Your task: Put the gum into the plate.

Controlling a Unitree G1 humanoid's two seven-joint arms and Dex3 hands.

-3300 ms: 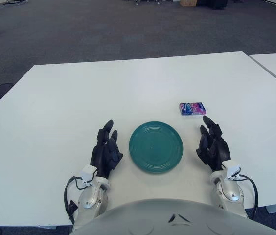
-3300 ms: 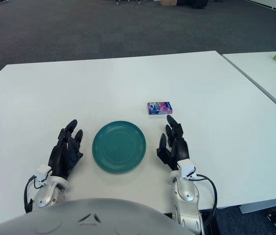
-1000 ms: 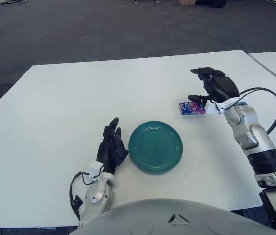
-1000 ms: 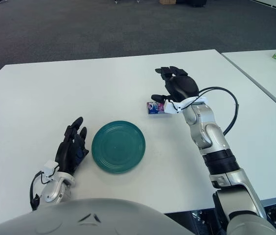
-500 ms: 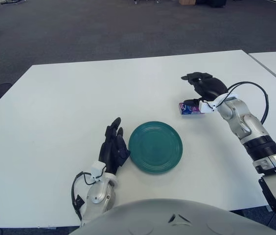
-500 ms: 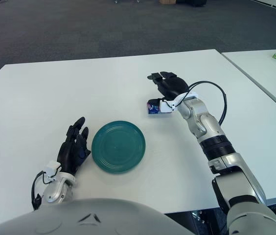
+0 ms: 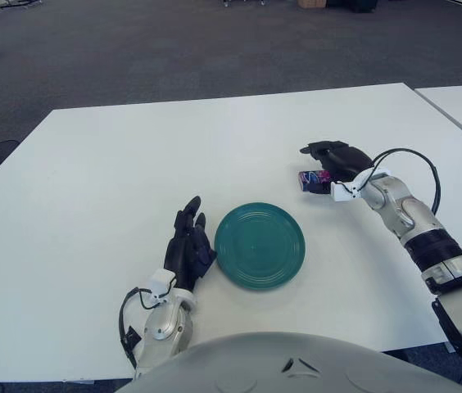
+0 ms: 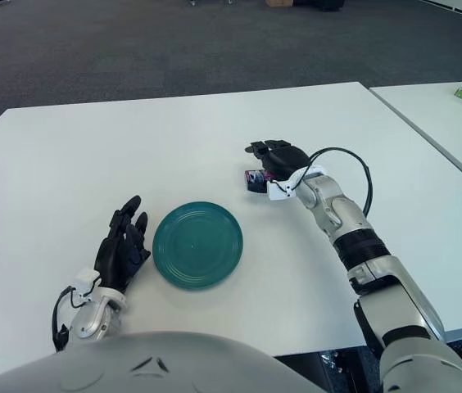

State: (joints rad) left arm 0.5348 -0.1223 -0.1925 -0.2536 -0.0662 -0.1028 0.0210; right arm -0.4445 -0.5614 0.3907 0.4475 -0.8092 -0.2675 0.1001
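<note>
Right hand [image 7: 335,160] covers gum [image 7: 311,180]; left hand [image 7: 187,247] beside plate [image 7: 260,245]

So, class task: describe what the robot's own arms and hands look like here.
Both arms are silver-grey metal. The right hand and left hand are black with several fingers each, joined at white wrist pieces. A black cable loops beside each wrist. The right forearm carries a black band.

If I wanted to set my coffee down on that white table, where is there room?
Wide bare patches lie behind the green plate toward the far edge, and across the table left of the left robot hand. It is crowded only where the right robot hand covers the gum box, right of and behind the plate.
</note>
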